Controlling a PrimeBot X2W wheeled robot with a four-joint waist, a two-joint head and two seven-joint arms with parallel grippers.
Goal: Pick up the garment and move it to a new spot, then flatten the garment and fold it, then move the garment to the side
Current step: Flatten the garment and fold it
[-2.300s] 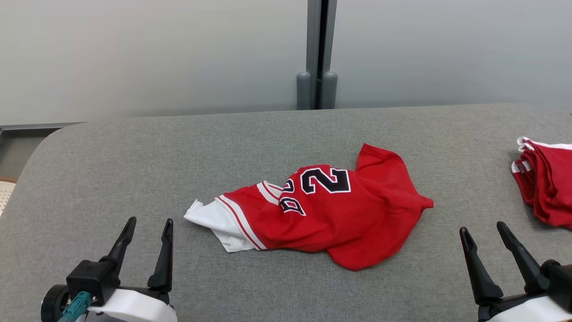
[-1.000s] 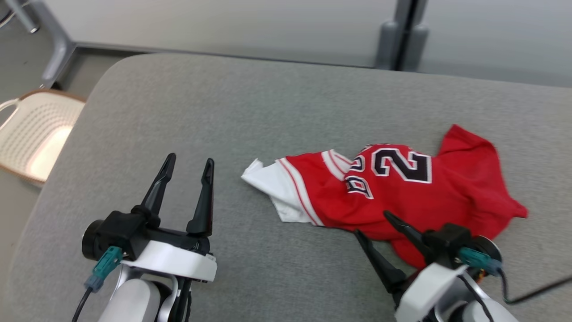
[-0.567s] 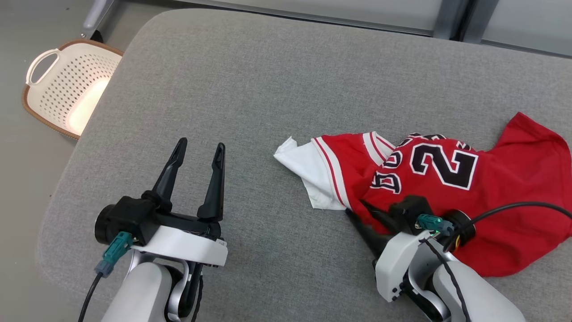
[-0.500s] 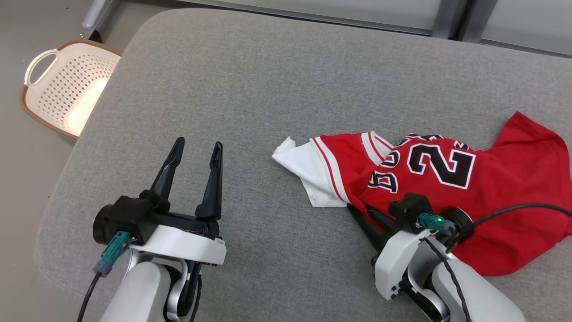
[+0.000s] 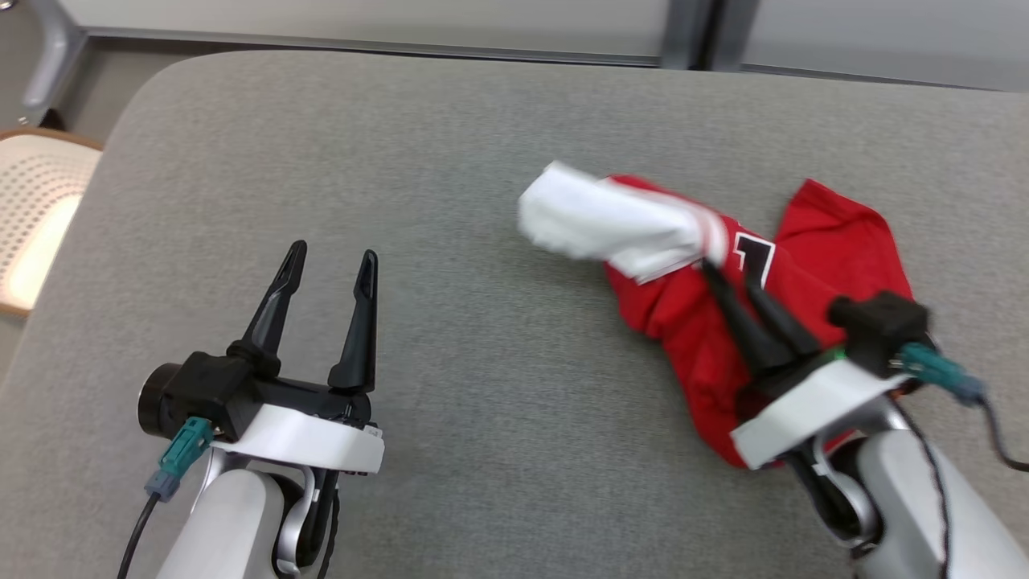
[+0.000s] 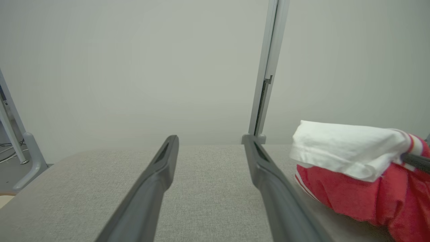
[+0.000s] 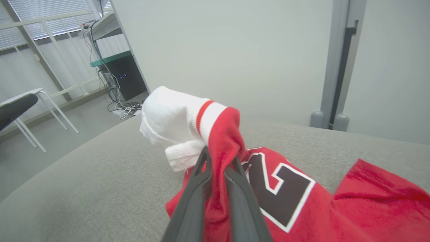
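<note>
- The right end effector (image 5: 727,275) has its fingers nearly together, pinching a fold of the garment (image 5: 820,249) where the red cloth meets the striped white part.
- The garment is on the right half of the bench (image 5: 450,145). The pinched fold and the white end (image 5: 599,219) are held off the surface. The red cloth trails down and rests on the bench beneath the right arm.
- The left end effector (image 5: 334,251) has its fingers fully apart with nothing between them. It hangs over bare bench, well apart from the garment.
- Key relation: the garment lies to the right of the left end effector. Its long axis runs from the white end, nearer the bench centre, to the red cloth at the right. The right arm is the nearer one and has the hold.
- Judgement: this is the pick-up step. Carrying the garment to a new spot requires the trailing red cloth to clear the bench or drag without bunching.
</note>
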